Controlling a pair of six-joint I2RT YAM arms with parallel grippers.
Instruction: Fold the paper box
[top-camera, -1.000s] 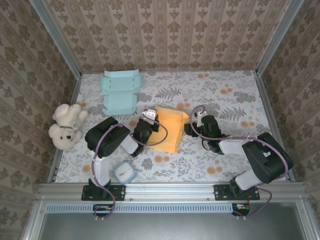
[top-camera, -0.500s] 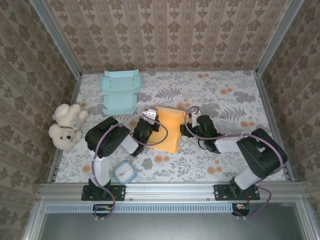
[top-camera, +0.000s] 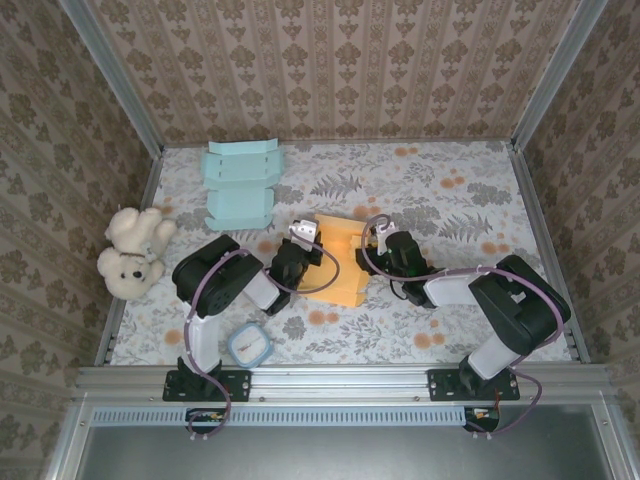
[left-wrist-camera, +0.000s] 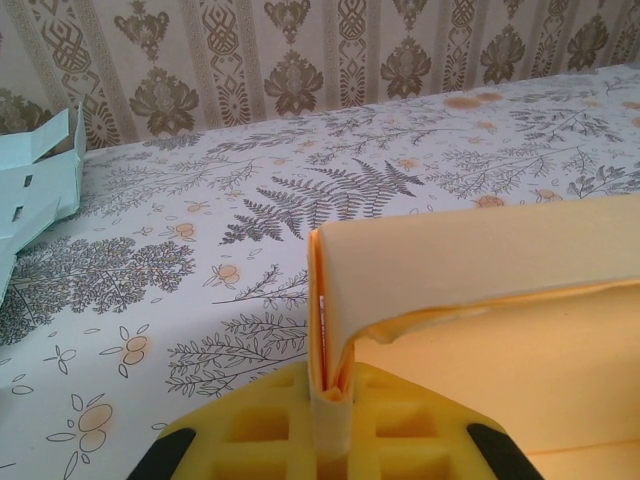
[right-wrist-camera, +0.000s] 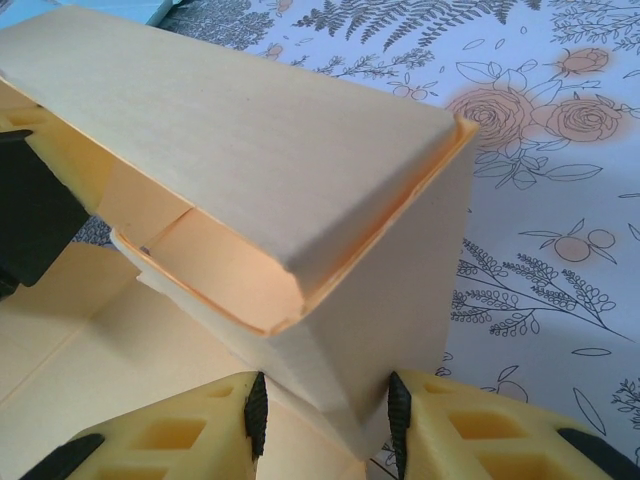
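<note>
Orange paper box (top-camera: 338, 262) lay mid-frame on the floral tabletop (top-camera: 450, 200), its left fold pinched tight in the left gripper (left-wrist-camera: 330, 405). The right gripper (right-wrist-camera: 325, 412) straddled its right corner narrowly, grip uncertain. Patterned wallpaper walls (top-camera: 340, 70) stood on three sides.

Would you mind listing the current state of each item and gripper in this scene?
orange box: partly folded, one side raised and bent over its flat base.
left gripper: shut on the orange box's left wall.
right gripper: fingers either side of the box's right corner; grip unclear.
blue box: unfolded, lying flat.
teddy bear: lying down.
blue-rimmed dial: lying face up.
</note>
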